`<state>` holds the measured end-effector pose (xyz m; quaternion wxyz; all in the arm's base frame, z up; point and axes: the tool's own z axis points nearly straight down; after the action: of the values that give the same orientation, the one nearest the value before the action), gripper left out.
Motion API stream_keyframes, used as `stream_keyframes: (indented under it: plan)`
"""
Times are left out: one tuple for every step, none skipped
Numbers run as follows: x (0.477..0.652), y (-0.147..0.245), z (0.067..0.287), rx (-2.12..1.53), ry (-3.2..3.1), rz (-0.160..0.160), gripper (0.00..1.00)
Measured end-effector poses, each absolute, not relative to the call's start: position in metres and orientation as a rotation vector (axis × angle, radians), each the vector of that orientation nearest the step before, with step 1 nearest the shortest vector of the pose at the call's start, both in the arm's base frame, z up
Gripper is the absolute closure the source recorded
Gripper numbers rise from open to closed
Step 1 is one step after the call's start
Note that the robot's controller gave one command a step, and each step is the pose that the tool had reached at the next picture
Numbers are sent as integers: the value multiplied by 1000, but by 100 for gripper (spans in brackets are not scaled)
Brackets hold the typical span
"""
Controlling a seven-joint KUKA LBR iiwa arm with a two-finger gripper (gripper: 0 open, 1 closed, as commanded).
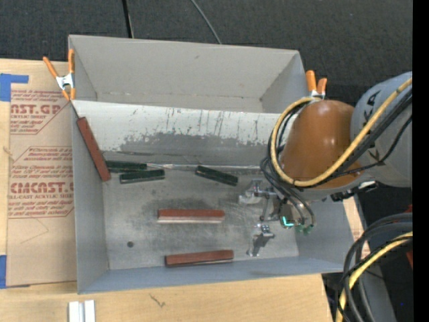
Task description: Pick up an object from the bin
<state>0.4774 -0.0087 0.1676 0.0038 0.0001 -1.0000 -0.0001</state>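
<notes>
My gripper (256, 217) is low at the right side of the bin, under the orange wrist cover. Its two metal fingertips stand apart, one toward the back and one toward the front, with only bare bin floor between them, so it is open. A red-brown flat bar (191, 215) lies on the floor just left of the gripper. A second red-brown bar (199, 257) lies near the front wall, its right end close to the front fingertip. A dark green stick (216, 175) lies behind and left of the gripper.
Two more dark green sticks (137, 171) lie at the back left of the floor. A third red-brown bar (92, 149) leans along the left wall. The arm and its cables cover the bin's right side.
</notes>
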Motion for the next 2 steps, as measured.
stream_keyframes:
  plan:
    - [479, -9, 171, 1, -3141, 0, 0]
    - [480, -8, 170, 1, -3142, 0, 0]
